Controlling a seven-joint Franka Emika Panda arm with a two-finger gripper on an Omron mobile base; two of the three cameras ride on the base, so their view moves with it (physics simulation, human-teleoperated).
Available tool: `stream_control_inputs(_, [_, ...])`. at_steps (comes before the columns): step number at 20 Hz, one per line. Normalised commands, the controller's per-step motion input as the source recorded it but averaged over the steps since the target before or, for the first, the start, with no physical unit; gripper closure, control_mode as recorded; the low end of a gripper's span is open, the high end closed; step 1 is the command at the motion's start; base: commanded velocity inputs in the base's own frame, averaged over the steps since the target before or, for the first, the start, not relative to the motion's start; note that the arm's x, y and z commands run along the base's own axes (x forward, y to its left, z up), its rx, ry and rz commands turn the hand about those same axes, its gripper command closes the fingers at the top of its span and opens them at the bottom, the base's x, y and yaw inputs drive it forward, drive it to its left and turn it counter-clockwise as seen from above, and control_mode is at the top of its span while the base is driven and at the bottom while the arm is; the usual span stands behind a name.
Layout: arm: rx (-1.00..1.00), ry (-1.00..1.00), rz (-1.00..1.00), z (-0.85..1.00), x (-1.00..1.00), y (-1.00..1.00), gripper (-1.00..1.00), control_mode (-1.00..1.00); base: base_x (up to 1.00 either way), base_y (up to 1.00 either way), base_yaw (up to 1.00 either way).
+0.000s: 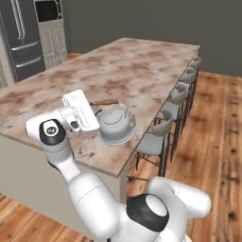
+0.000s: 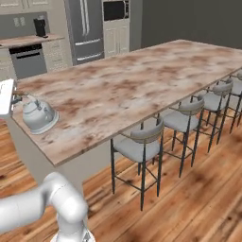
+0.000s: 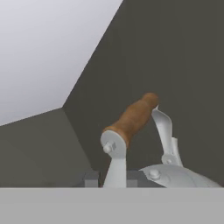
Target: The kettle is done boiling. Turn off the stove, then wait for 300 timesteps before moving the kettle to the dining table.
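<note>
On the far left of the left base view a dark refrigerator (image 1: 21, 38) is seen against the wall, and in front of it the long dining table (image 1: 142, 61) with its marbled top is stretched across the scene. Near the closer corner of this table the white hand of the arm is placed, and the gripper (image 1: 97, 113) is found just beside the kettle (image 1: 116, 125), on its left. The fingers themselves are hidden behind the hand in the left base view, but they are judged to be closed on the metal bracket of the wooden handle (image 3: 131, 118), since in the hand view the handle is seen a little ahead of the camera and the two fingertips are visible on either side of its bracket. The kettle is held upright above the table, close to the edge. To the right, a row of grey stools (image 1: 156, 139) is lined along the table side. The carrying step seems almost finished. A risk is judged here: if the hand is pulled away sideways while the handle is still held, the kettle could be carried over the near edge or tipped, because so little table is left beside it.
</note>
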Motion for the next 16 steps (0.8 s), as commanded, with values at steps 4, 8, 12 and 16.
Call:
stream_control_inputs(4, [0.0,0.0,0.0,0.0,0.0,0.0,1.0,1.0,0.32,-0.49,0.42])
stream_control_inputs(8, [0.0,0.0,0.0,0.0,0.0,0.0,1.0,1.0,0.08,-0.66,0.36])
stream_control_inputs(12, [0.0,0.0,0.0,0.0,0.0,0.0,1.0,1.0,0.0,-0.76,0.31])
stream_control_inputs(16, [0.0,0.0,0.0,0.0,0.0,0.0,1.0,1.0,0.21,-0.53,0.28])
